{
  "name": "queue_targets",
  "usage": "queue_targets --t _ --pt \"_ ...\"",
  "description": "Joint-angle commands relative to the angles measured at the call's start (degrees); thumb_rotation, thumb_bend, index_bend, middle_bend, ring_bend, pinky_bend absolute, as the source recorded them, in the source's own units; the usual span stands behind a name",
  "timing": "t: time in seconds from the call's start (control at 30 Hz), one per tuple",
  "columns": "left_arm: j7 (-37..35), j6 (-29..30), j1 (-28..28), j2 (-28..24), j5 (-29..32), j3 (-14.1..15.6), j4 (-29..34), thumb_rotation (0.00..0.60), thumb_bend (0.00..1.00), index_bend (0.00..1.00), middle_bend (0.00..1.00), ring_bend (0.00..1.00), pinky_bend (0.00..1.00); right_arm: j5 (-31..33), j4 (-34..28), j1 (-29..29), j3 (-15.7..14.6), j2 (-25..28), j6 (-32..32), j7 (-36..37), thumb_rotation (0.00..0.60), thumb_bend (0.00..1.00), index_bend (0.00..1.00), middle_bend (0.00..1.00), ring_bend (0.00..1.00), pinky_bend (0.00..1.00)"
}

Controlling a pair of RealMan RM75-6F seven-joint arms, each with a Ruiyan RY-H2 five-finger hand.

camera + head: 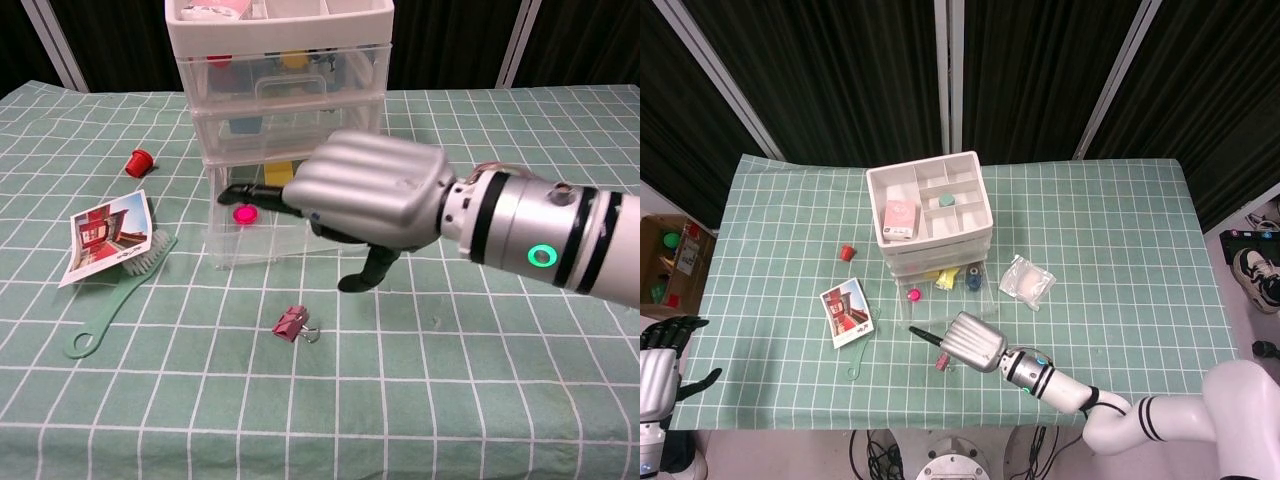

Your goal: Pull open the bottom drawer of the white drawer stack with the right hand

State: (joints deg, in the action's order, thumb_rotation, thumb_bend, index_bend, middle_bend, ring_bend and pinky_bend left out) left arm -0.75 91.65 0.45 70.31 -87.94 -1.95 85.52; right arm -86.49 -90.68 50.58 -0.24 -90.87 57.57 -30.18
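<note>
One drawer, the bottom drawer (300, 235) of the white drawer stack (285, 90), stands pulled out. Right robot hand (365, 190) hovers before it, fingers spread, holding nothing, above a pink binder clip (293, 325) lying on the bench (450, 370). Left robot hand (660, 355) sits off the bench's corner, fingers apart.

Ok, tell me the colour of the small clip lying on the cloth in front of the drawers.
The binder clip is pinkish-red with silver wire handles; clearest in the chest view.

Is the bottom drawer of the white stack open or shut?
Open: the bottom drawer juts forward of the white drawer stack, its contents showing from above.
</note>
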Motion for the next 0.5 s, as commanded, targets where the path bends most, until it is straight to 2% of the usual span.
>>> queue_targets --t 0.03,0.07,0.13,0.2,0.27,0.3,0.4,0.5 --pt "-0.31 -0.15 -0.16 0.08 0.05 -0.13 -0.39 0.600 0.03 0.28 0.25 0.19 0.20 -0.47 -5.56 -6.02 -0.54 6.46 8.57 -0.03 0.600 0.05 0.00 0.61 0.67 0.86" --pt "-0.38 -0.24 -0.22 0.11 0.10 -0.17 -0.53 0.600 0.03 0.28 0.25 0.19 0.20 -0.57 -6.72 -7.61 -0.73 8.12 10.84 0.24 0.600 0.06 0.00 0.57 0.62 0.82" --pt "-0.43 -0.46 -0.43 0.22 0.23 -0.33 -0.81 0.600 0.03 0.28 0.25 0.19 0.20 0.50 -9.75 -11.33 -1.30 12.49 15.07 0.83 0.600 0.10 0.00 0.46 0.44 0.63" --pt "-0.18 -0.68 -0.65 0.36 0.32 -0.46 -1.01 0.600 0.03 0.28 0.25 0.19 0.20 2.79 -12.89 -14.44 -2.06 16.78 17.50 0.81 0.600 0.14 0.00 0.29 0.20 0.32" --pt "0.42 -0.91 -0.92 0.56 0.42 -0.64 -1.21 0.600 0.03 0.28 0.25 0.19 0.20 5.07 -16.26 -17.85 -2.90 21.59 20.26 1.06 0.600 0.14 0.00 0.16 0.05 0.11" --pt "0.71 -0.99 -1.00 0.64 0.47 -0.68 -1.27 0.600 0.03 0.28 0.25 0.19 0.20 5.29 -17.17 -18.98 -3.26 23.07 21.15 1.57 0.600 0.14 0.00 0.11 0.01 0.04" --pt "1.40 -1.45 -1.35 0.78 0.58 -0.78 -1.20 0.600 0.03 0.28 0.25 0.19 0.20 5.76 -18.16 -23.28 -4.55 27.01 24.94 4.41 0.600 0.14 0.00 0.02 0.00 0.00" --pt "1.59 -1.90 -1.72 0.71 0.63 -0.86 -0.76 0.600 0.03 0.28 0.25 0.19 0.20 5.16 -17.26 -27.92 -6.02 29.67 28.88 8.25 0.600 0.14 0.00 0.00 0.00 0.00"
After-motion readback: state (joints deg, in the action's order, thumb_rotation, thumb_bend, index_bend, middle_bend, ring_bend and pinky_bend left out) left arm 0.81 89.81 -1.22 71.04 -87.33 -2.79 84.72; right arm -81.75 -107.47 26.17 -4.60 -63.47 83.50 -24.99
